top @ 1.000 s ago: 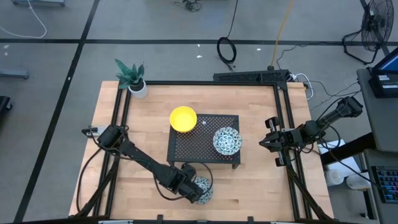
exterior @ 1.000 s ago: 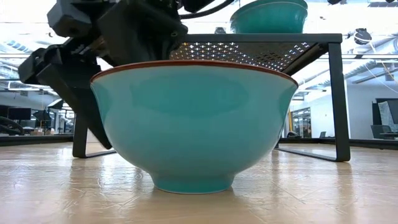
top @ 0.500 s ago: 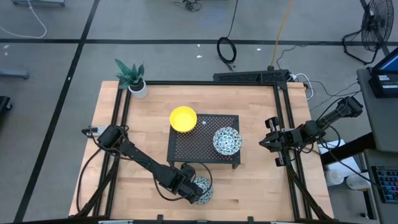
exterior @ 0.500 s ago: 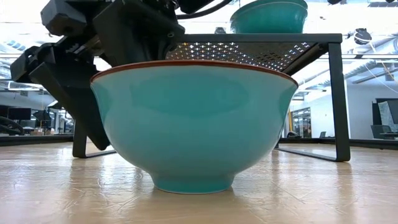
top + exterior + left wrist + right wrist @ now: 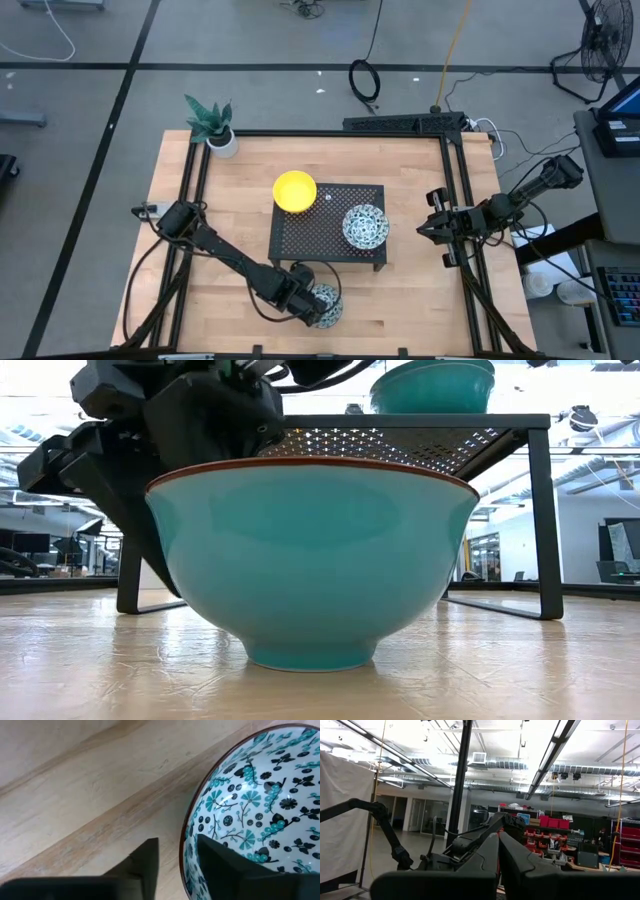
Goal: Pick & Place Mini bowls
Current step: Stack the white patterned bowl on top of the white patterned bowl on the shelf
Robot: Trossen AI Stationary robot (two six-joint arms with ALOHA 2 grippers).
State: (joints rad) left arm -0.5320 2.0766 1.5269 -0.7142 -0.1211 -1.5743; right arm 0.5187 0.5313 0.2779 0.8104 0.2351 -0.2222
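A white mini bowl with a blue-green pattern (image 5: pixel 328 303) stands on its foot near the table's front edge; the low view shows its teal outside (image 5: pixel 310 550). My left gripper (image 5: pixel 177 857) is open and straddles this bowl's left rim, one finger inside and one outside. A yellow mini bowl (image 5: pixel 295 190) sits at the far left corner of a black perforated rack (image 5: pixel 310 240). A second patterned bowl (image 5: pixel 365 227) sits on the rack's right part. My right gripper (image 5: pixel 422 231) waits shut by the table's right edge. My left gripper comes at the bowl's rim (image 5: pixel 186 837) slanting down from above, with one finger (image 5: pixel 220 857) inside the bowl and the other (image 5: pixel 147 857) outside. A strip of table shows between the outer finger and the rim. Whether the inner finger touches the wall, I cannot tell.
The rack stands on legs (image 5: pixel 540 520) just behind the near bowl. A potted plant (image 5: pixel 212 122) stands at the table's far left corner. A black frame (image 5: pixel 455 200) runs along the table's edges. Bare wood lies left and right of the near bowl.
In the low view, my left gripper's outer finger has drawn in closer to the bowl's wall. The arm itself has kept its place, and the bowl has not moved.
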